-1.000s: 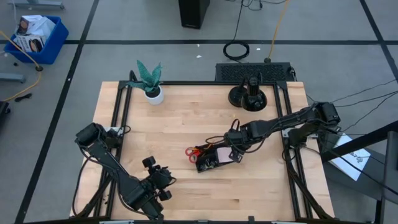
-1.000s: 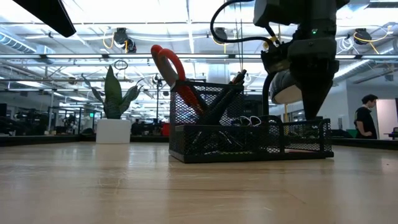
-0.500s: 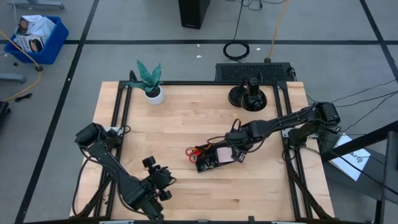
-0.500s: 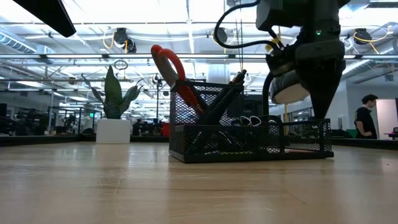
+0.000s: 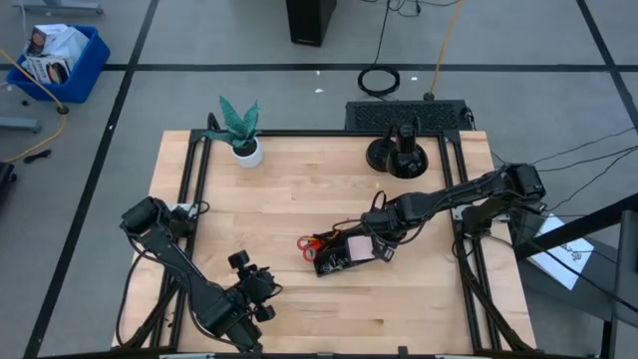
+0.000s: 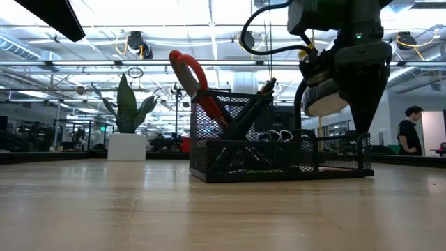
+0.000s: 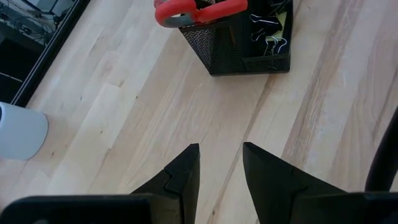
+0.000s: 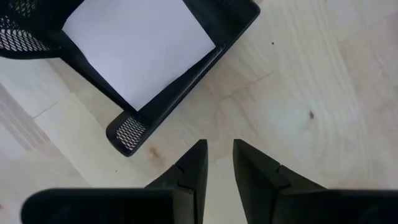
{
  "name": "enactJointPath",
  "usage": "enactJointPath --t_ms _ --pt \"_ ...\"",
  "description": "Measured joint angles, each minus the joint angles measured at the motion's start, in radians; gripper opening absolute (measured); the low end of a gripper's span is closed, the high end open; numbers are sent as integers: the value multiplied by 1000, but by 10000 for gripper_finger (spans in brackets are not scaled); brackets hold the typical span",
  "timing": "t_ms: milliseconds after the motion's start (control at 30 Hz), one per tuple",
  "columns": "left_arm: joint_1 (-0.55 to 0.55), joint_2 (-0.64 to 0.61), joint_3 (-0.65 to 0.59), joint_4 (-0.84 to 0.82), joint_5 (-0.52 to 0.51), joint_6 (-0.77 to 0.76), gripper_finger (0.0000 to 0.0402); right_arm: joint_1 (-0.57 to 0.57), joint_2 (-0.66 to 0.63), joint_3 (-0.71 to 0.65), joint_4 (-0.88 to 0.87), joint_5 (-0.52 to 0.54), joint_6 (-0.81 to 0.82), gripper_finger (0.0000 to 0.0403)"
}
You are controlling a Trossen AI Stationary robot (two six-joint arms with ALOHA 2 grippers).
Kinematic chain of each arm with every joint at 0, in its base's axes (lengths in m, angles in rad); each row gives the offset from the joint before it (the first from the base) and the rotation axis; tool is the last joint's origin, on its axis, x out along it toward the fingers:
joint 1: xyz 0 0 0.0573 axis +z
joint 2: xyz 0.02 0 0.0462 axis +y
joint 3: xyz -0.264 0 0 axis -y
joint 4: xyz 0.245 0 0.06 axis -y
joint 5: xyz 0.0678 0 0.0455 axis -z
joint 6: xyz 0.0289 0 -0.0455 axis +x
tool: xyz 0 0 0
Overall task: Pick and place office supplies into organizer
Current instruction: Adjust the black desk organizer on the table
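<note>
Sticky-note pad [image 8: 140, 45] in the organizer [image 8: 127, 130]

The pad lies flat in the organizer's end compartment, just beyond my right gripper [image 8: 217, 165], whose fingers stand slightly parted and empty above bare table [image 8: 298, 93]. My left gripper [image 7: 219, 168] waits well apart, parted, empty.

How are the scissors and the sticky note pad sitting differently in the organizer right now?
The red-handled scissors stand on end in the tall mesh cup, handles sticking out well above the organizer; the sticky-note pad lies flat in a low compartment. The scissors sit at the organizer's end toward the left arm, the pad at the end under the right gripper. The scissors are red, the pad pale. Both are inside the organizer, and neither is held.
</note>
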Motion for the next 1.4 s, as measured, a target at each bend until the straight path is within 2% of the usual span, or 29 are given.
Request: enactJointPath --t_ms 167,467,600,733,1400 --pt "0 0 0 0 0 -1 127 0 0 0 -2 0 -32 86" --pt "0 0 0 1 0 -3 127 0 0 0 0 2 -22 162" --pt "0 0 0 1 0 -3 127 0 0 0 59 2 -11 181" --pt "0 0 0 1 0 -3 127 0 0 0 114 0 -8 188" --pt "0 0 0 1 0 -3 127 -12 0 -37 161 -1 52 192"
